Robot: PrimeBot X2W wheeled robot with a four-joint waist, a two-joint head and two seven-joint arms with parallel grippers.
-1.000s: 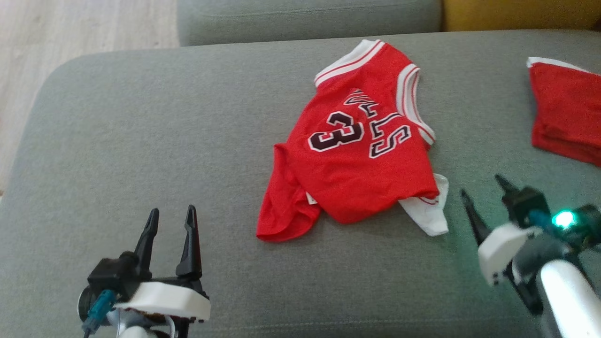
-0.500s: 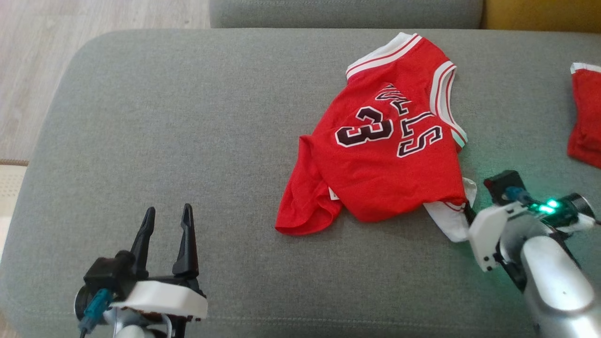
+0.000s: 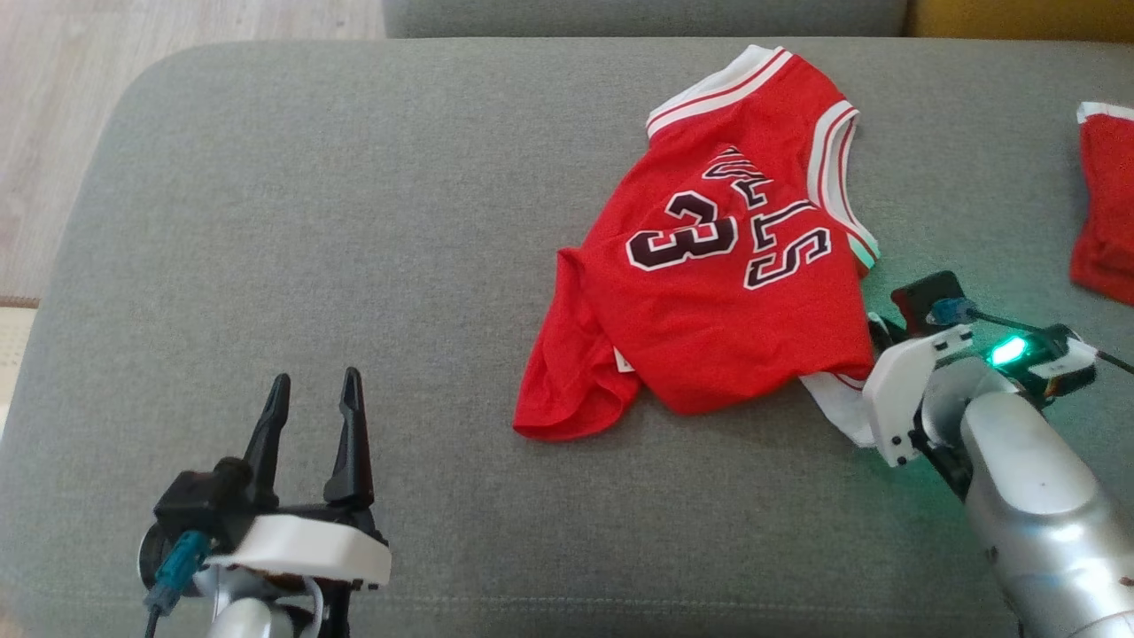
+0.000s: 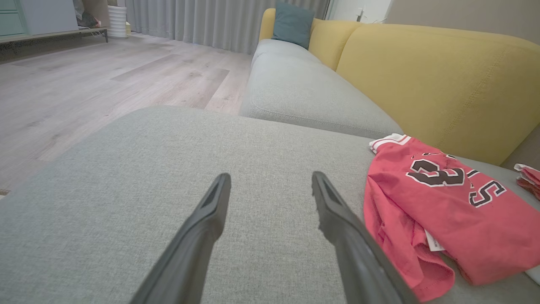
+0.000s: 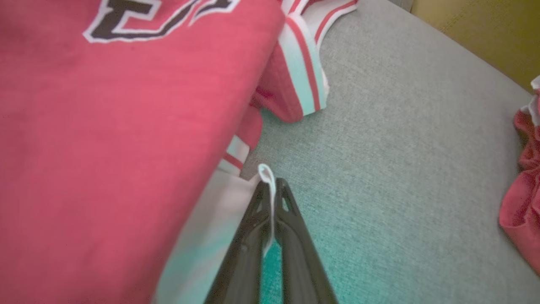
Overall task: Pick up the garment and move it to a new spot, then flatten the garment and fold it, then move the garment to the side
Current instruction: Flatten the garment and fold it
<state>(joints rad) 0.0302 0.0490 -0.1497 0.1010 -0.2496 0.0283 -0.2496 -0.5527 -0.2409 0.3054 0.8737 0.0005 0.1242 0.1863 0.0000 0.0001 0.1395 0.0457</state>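
Observation:
The garment (image 3: pixel 726 283) is a red jersey with black lettering and white striped trim, lying crumpled on the grey sofa seat (image 3: pixel 354 221). A white part of its sleeve sticks out at its near right corner. My right gripper (image 3: pixel 875 335) is at that corner. In the right wrist view its fingers (image 5: pixel 272 188) are shut on a thin white fold of the garment (image 5: pixel 105 126). My left gripper (image 3: pixel 314 390) hovers open and empty over bare cushion to the left. In the left wrist view the gripper (image 4: pixel 270 181) points past the garment (image 4: pixel 443 202), which lies on its right.
A plain red cloth (image 3: pixel 1103 213) lies at the seat's far right, also in the right wrist view (image 5: pixel 521 194). A yellow sofa back (image 4: pixel 422 76) runs behind the seat. Wooden floor (image 3: pixel 53 106) lies past the cushion's left edge.
My right gripper moved in to the garment's white corner flap and shut on it. The head camera shifted a little. The left gripper stayed put, open.

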